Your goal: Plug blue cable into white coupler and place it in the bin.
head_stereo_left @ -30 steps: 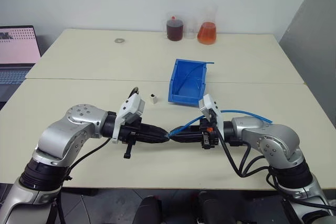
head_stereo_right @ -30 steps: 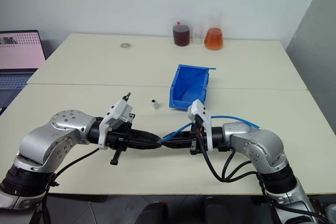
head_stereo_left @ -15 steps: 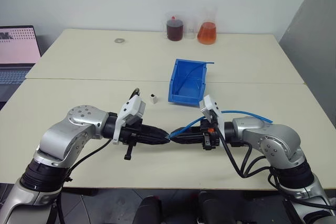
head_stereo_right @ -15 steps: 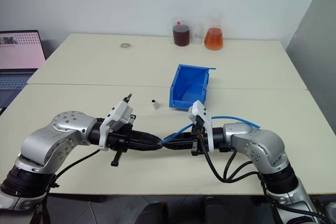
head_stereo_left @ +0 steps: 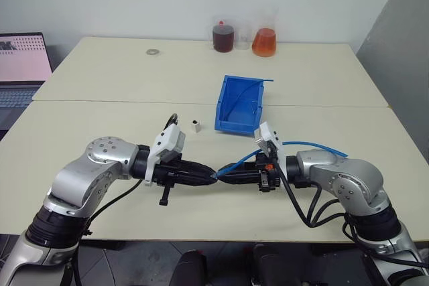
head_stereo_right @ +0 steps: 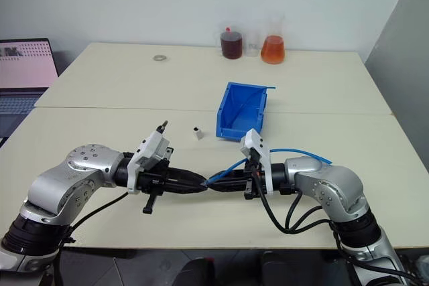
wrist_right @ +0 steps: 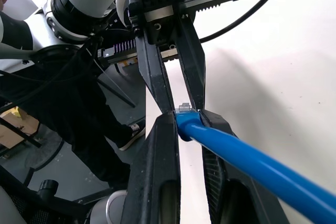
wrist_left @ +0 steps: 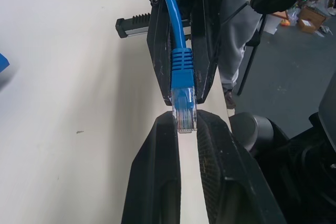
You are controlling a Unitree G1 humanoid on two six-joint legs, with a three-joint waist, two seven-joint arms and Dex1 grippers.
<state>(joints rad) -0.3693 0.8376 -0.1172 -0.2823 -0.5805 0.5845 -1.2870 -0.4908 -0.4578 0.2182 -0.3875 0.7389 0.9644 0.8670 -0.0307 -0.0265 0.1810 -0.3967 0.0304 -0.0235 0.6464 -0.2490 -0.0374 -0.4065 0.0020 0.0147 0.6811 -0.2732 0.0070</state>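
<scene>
Left eye view, nearest: left gripper [head_stereo_left: 212,174] and right gripper [head_stereo_left: 221,175] meet tip to tip above the front of the tabletop [head_stereo_left: 100,132].
Right gripper: jaws clamped on the blue boot of the blue cable [head_stereo_left: 303,143], just behind its clear plug [wrist_left: 185,107].
Left gripper: jaws nearly together, tips on either side of the plug's front end; the wrist views show them at the plug, but whether they press it I cannot tell.
Blue cable: runs from the right gripper back over the right arm, arching toward the tabletop's right side.
White coupler [head_stereo_left: 194,125]: stands alone on the tabletop, past the left gripper, just beside the front left corner of the bin [head_stereo_left: 238,106], apart from both grippers.
Bin: bright blue, near the middle of the tabletop, lower cut-down side facing the robot.
Farther back: a small metal ring [head_stereo_left: 153,51] lies on the tabletop's far left part.
Far edge: a jar of dark red liquid [head_stereo_left: 223,35] and a flask of orange liquid [head_stereo_left: 264,41] stand close together.
Far left: an open laptop [head_stereo_left: 22,65] beside the tabletop.
</scene>
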